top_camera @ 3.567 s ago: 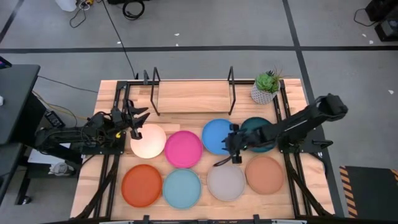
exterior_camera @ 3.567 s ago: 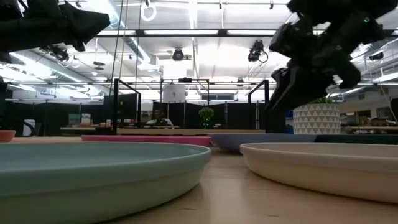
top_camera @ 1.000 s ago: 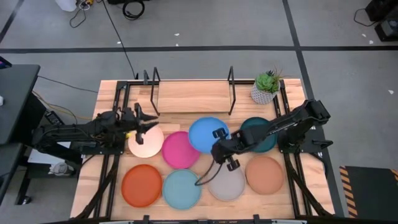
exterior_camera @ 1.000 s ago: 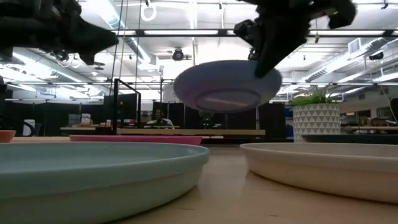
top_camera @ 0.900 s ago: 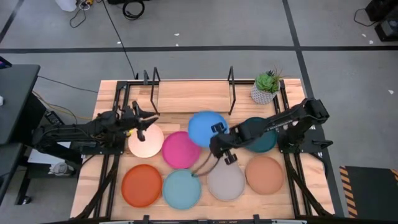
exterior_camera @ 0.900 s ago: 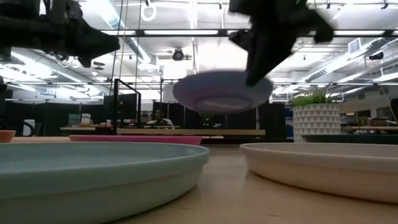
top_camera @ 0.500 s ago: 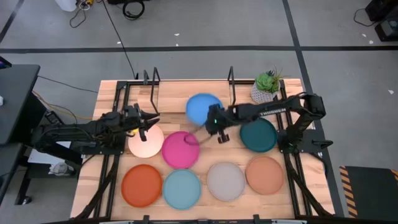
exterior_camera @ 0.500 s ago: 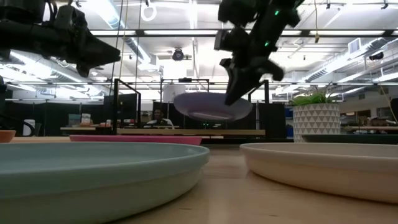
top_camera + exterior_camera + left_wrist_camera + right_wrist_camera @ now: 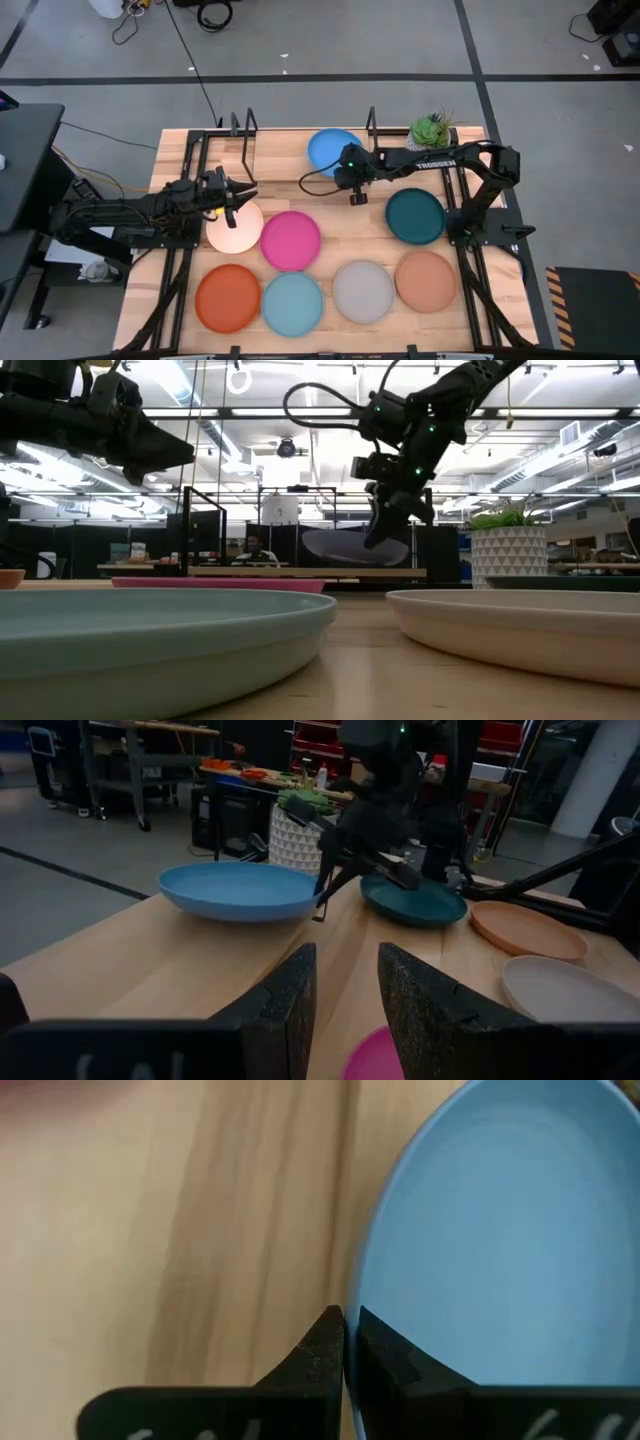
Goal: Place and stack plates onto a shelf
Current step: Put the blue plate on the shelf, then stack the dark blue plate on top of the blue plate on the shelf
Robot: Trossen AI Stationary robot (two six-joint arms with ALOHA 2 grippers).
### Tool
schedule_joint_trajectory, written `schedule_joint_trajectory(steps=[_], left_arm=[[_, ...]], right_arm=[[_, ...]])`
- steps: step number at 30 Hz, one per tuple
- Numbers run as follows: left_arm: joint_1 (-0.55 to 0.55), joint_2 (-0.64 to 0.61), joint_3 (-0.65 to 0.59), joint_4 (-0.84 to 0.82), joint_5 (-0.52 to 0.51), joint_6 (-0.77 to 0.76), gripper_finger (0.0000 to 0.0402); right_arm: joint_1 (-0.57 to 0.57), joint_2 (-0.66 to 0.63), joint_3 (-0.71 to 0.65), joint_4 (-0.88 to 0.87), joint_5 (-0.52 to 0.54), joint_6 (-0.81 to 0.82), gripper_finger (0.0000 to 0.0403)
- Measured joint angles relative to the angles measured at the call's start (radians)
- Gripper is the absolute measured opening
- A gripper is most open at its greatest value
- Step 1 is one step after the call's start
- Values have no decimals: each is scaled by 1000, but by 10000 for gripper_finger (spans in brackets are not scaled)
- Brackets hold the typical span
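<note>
My right gripper [image 9: 345, 170] is shut on the blue plate [image 9: 333, 150] and holds it low over the right half of the shelf [image 9: 285, 158], between the black uprights. The low view shows the blue plate [image 9: 350, 548] close above the shelf board [image 9: 270, 571]. My left gripper [image 9: 236, 190] hovers open over the far edge of the cream plate [image 9: 236, 228], which lies flat on the table. Nothing is between its fingers [image 9: 290, 1010]. My right gripper pinches the blue plate's rim [image 9: 352, 1305] on its near right side, one finger [image 9: 385, 1355] over the inner face and one [image 9: 318, 1350] outside. The fingers slant down from the table's right. The plate sits about level; whether it touches the board I cannot tell.
Flat on the table lie a pink plate [image 9: 291, 240], a dark teal plate [image 9: 415, 216], an orange plate [image 9: 228, 297], a light blue plate [image 9: 292, 302], a grey plate [image 9: 363, 291] and a tan plate [image 9: 426, 280]. A potted plant [image 9: 428, 140] stands right of the shelf.
My right gripper has carried the blue plate from the middle of the table toward the far edge, until it hangs low over the shelf. The arm still reaches in from the right.
</note>
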Motion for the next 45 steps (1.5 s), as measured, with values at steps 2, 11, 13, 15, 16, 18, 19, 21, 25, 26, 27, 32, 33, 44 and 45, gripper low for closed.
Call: schedule_joint_trajectory(steps=[2, 11, 13, 15, 16, 18, 19, 21, 25, 26, 27, 32, 33, 44, 45], left_arm=[[0, 0, 0, 0, 0, 0, 117], [0, 0, 0, 0, 0, 1, 117], [0, 0, 0, 0, 0, 2, 117], [0, 0, 0, 0, 0, 4, 117], [0, 0, 0, 0, 0, 13, 117], [0, 0, 0, 0, 0, 40, 117], [0, 0, 0, 0, 0, 51, 117], [0, 0, 0, 0, 0, 61, 117], [0, 0, 0, 0, 0, 61, 117], [0, 0, 0, 0, 0, 61, 117], [0, 0, 0, 0, 0, 59, 117], [0, 0, 0, -35, 3, -1, 117], [0, 0, 0, -49, 4, -6, 117], [0, 0, 0, -62, 3, -18, 117], [0, 0, 0, -63, 3, -18, 117]], right_arm=[[-3, 0, 0, 0, 1, 0, 26], [-4, 0, -1, 6, 66, -19, 76], [-1, 0, -1, 6, 70, -19, 80], [0, 0, -1, 5, 70, -19, 81], [1, 0, -1, 2, 70, -19, 81], [8, -7, 11, -37, 71, -15, 81], [14, -16, 19, -48, 74, -10, 81], [33, -39, 30, -37, 75, 0, 81], [87, -53, 31, -49, 39, 13, 80], [103, -52, 30, -65, 14, 17, 80], [123, -52, 30, -86, -5, 25, 80], [229, -62, 29, -303, 14, 238, 81], [247, -65, 30, -355, 13, 300, 83], [315, -50, 27, -723, -8, 838, 200], [316, -51, 16, -711, -12, 862, 210]])
